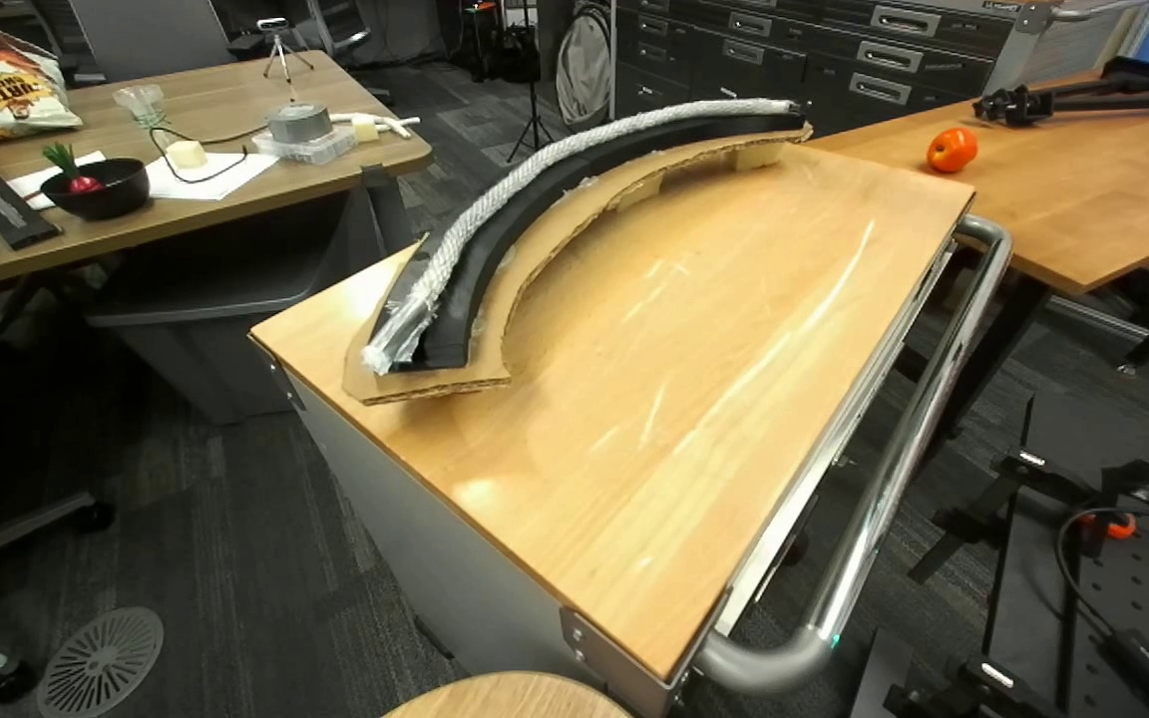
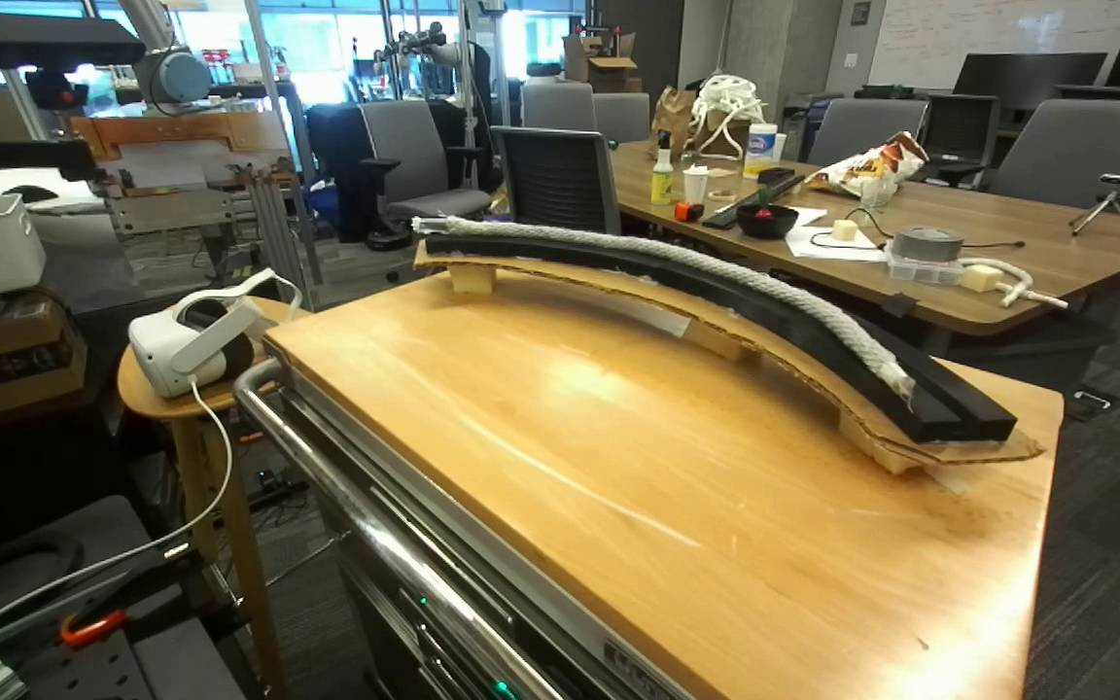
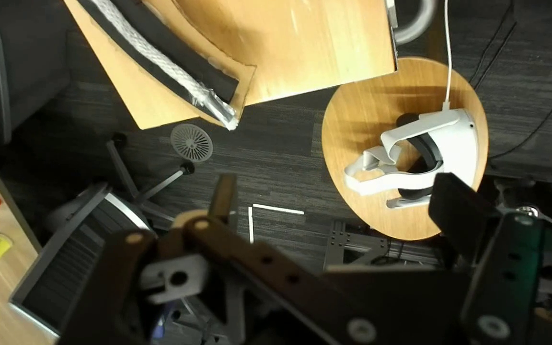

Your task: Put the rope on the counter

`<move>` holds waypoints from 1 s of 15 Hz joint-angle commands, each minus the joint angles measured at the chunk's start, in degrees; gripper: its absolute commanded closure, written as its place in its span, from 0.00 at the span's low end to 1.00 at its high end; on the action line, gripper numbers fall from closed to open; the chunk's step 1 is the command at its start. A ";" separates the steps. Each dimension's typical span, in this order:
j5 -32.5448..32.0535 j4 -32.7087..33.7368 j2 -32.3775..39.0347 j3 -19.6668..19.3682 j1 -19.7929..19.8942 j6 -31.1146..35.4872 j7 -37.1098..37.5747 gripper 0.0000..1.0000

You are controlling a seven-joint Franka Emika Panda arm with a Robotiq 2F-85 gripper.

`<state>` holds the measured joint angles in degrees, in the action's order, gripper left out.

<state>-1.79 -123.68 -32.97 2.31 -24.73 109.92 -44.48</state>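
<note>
In an exterior view, we see the rope [image 1: 525, 173] lying along a curved black strip [image 1: 527, 215] on cardboard [image 1: 491, 354], raised over the desk [image 1: 714, 349]. In an exterior view, we see small blocks [image 2: 472, 281] holding the cardboard up, and the rope stopping short of the strip's nearer end. In the wrist view, our end effector [image 3: 339, 206] is spread wide, apart from the rope.

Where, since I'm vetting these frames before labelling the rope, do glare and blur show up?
In both exterior views, bright glare patches on the counter, clear of the rope; in an exterior view, washed-out windows at the back; in the wrist view, the gripper dark and soft-edged, apparently out of focus, but the rope's weave legible.
</note>
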 commanded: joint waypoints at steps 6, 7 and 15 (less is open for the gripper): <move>2.36 2.93 2.18 1.24 1.89 -0.04 -0.62 0.00; 2.84 3.91 3.29 1.48 2.15 0.29 0.25 0.00; 2.63 1.59 2.44 1.88 3.00 -0.03 -0.07 0.00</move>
<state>0.10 -122.33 -30.60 3.07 -23.23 110.08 -43.99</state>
